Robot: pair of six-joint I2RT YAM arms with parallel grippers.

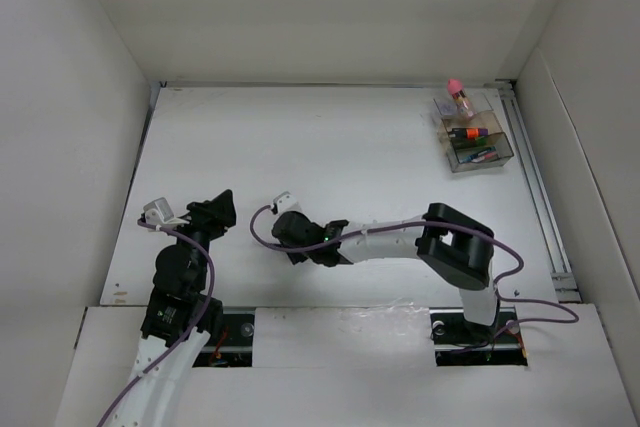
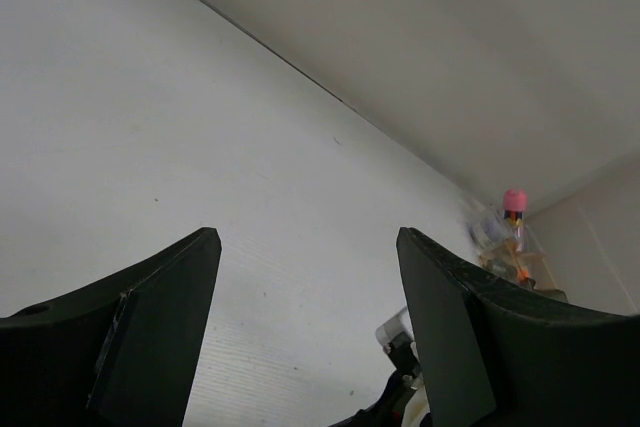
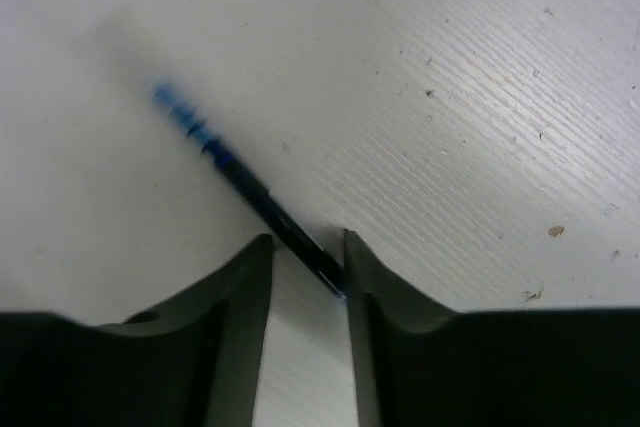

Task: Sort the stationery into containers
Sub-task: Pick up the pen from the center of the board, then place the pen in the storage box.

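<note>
From above, the right arm's wrist covers its right pincer (image 1: 285, 219), so neither its fingers nor anything under them can be made out. It hangs over the near middle of the table (image 1: 300, 137). The left pincer (image 1: 222, 203) sits to its left, near the table's near left side, and its gap is also too small to judge here. The organiser (image 1: 476, 143) stands at the far right corner. An orange-ended highlighter (image 1: 468, 133) shows inside it, and the rest of what it holds is too small to sort out. The pink-topped jar (image 1: 455, 93) stands at its far end.

In the left wrist view the left pincer (image 2: 308, 247) is spread wide, with bare table (image 2: 150, 127) and a bit of the right arm showing between its fingers. Far off to the right the jar (image 2: 514, 201) and organiser (image 2: 522, 269) are blurred.

The right wrist view shows a dark-blue pen (image 3: 240, 182) lying slantwise on the table (image 3: 450, 97). Its far end is smeared by blur, and its near end is cut off behind a fingertip. The right pincer (image 3: 305, 247) is narrowed to a slim gap around that near end. The pen touches one finger (image 3: 380, 317), while a sliver of table shows between it and the other. It is not clamped from both sides.
</note>
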